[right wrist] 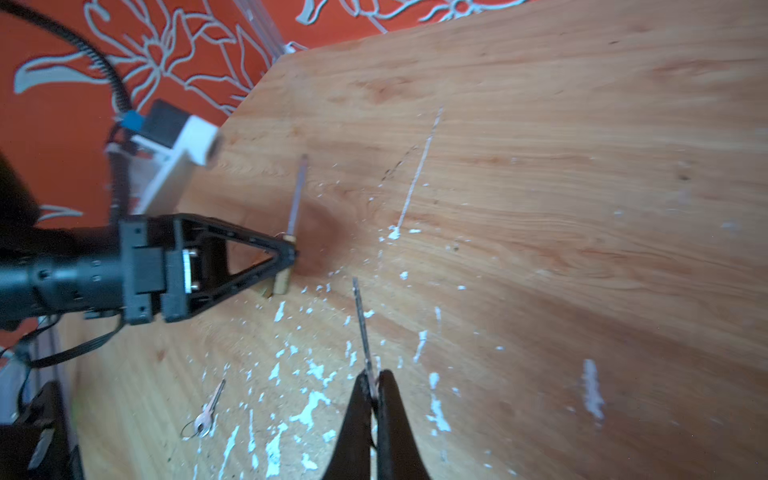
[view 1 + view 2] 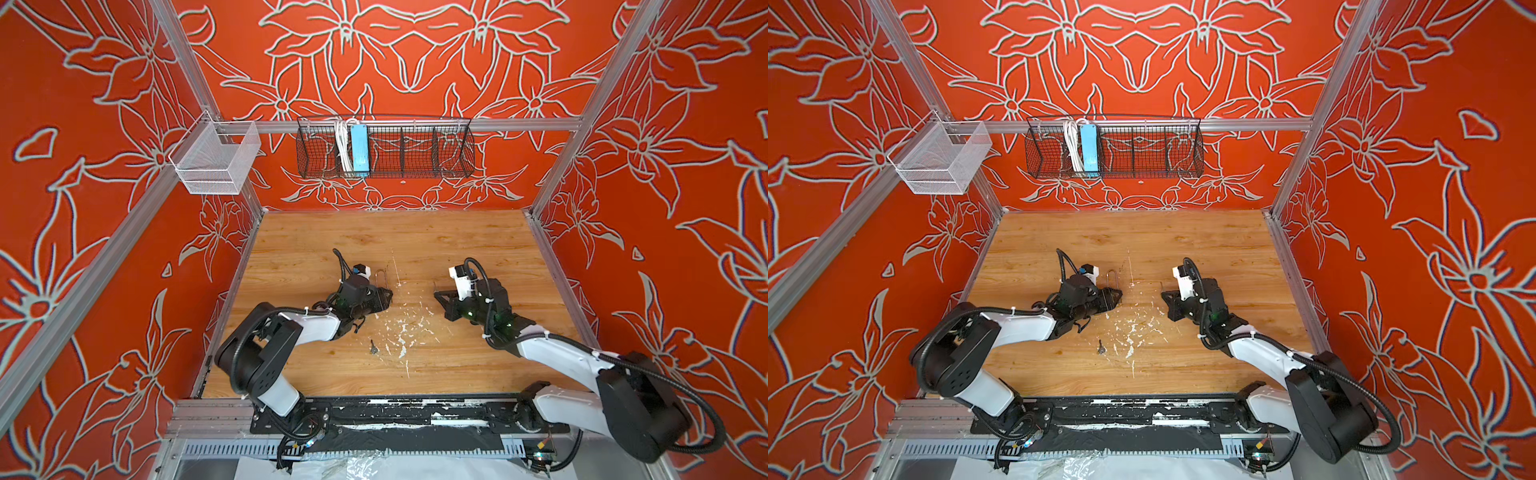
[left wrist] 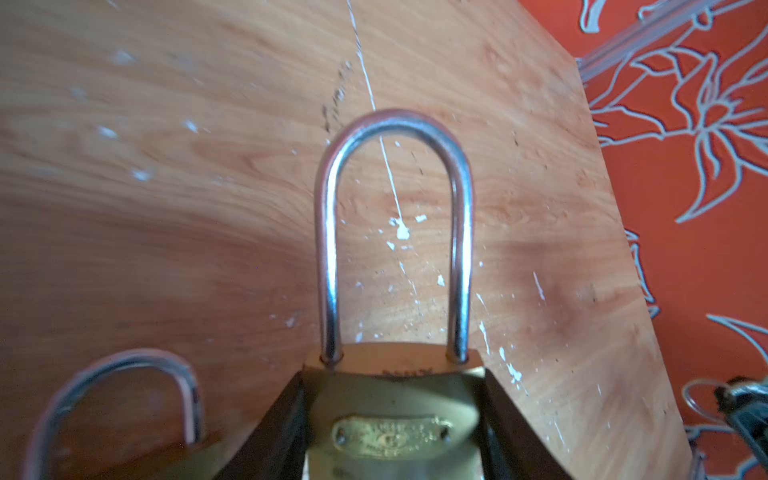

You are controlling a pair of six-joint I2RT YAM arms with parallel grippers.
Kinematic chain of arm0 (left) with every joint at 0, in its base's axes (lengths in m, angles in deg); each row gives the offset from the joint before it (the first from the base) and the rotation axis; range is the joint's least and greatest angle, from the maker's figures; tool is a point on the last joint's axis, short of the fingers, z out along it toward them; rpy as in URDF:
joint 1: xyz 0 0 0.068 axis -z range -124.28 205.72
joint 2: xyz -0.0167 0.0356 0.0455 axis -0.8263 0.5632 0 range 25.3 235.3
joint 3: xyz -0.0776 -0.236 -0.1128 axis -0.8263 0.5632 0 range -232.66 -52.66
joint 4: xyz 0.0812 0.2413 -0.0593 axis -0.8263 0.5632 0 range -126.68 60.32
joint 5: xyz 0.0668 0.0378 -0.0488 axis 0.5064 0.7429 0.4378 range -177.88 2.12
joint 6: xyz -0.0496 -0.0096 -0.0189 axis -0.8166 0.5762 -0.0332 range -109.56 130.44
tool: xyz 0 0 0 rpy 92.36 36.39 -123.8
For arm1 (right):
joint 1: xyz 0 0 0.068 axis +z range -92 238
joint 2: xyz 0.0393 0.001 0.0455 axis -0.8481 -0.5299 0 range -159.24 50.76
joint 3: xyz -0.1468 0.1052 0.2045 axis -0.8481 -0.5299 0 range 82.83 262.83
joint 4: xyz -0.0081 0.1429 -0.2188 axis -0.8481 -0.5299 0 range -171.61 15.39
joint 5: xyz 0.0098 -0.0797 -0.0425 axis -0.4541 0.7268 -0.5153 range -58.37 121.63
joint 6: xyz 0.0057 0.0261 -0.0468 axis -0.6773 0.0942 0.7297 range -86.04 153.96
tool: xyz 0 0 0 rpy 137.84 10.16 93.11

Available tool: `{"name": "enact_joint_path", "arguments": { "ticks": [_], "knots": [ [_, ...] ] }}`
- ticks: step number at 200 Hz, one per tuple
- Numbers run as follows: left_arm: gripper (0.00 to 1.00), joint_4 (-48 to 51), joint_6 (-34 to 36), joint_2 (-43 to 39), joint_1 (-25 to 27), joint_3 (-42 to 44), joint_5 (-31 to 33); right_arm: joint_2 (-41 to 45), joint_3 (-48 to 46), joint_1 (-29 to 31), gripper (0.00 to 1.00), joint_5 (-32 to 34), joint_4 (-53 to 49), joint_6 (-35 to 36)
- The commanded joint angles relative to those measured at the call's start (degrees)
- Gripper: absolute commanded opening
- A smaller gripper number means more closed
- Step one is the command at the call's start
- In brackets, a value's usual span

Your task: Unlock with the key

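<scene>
Right wrist view: your right claw (image 1: 374,380) pinches the key (image 1: 360,320), blade pointing out ahead; the padlock (image 1: 281,284), clamped in your left claw (image 1: 289,251), waits leftward, apart.

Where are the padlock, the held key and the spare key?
padlock (image 3: 395,395): left wrist view, brass body.
held key (image 1: 363,332): right wrist view, blade.
spare key (image 1: 211,405): right wrist view, mid-blade.
</scene>
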Motion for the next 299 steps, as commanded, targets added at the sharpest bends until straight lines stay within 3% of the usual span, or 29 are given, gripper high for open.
{"name": "enact_joint_path", "arguments": {
  "ticks": [1,42,84,125,174,222,235,242,252,272,299],
  "knots": [
    [0.3,-15.7,0.9,-2.5,0.4,1.4,-4.3,-1.5,1.2,0.7,0.0,-1.9,5.8,0.6],
    [0.3,-20.7,6.5,-7.3,2.2,5.7,-0.3,-3.8,1.4,1.9,0.0,-2.4,6.6,0.5],
    [0.31,-38.8,10.8,-5.4,6.7,11.6,1.5,-5.6,2.4,4.6,0.0,-0.6,6.5,1.9],
    [0.32,-44.3,11.5,-5.6,7.4,13.8,2.5,-8.2,3.4,6.7,0.0,-1.1,7.8,1.1],
    [0.25,-39.1,5.2,-7.9,7.3,13.3,6.8,-12.6,6.0,9.7,0.0,-1.4,8.1,1.2],
    [0.21,-24.0,-0.3,-16.2,7.2,12.1,15.0,-13.7,7.3,11.1,0.0,-1.0,6.9,1.4],
    [0.11,-19.3,-2.7,-18.1,7.2,11.6,18.8,-13.8,7.6,11.2,0.0,-1.1,6.4,1.4],
    [0.0,-15.5,-4.5,-19.2,7.2,11.0,21.0,-13.9,7.5,11.2,0.0,-1.8,6.9,1.4],
    [0.0,-12.2,-6.3,-20.4,7.2,10.8,23.2,-14.3,7.4,11.3,0.0,-3.2,8.0,1.0],
    [0.0,-14.5,-10.1,-20.7,7.2,13.0,25.4,-15.9,8.8,12.2,0.0,-4.8,7.5,0.3],
    [0.0,-18.8,-11.7,-19.7,7.2,14.2,23.6,-18.6,10.3,14.1,0.0,-4.2,7.4,0.5]
  ]
}}
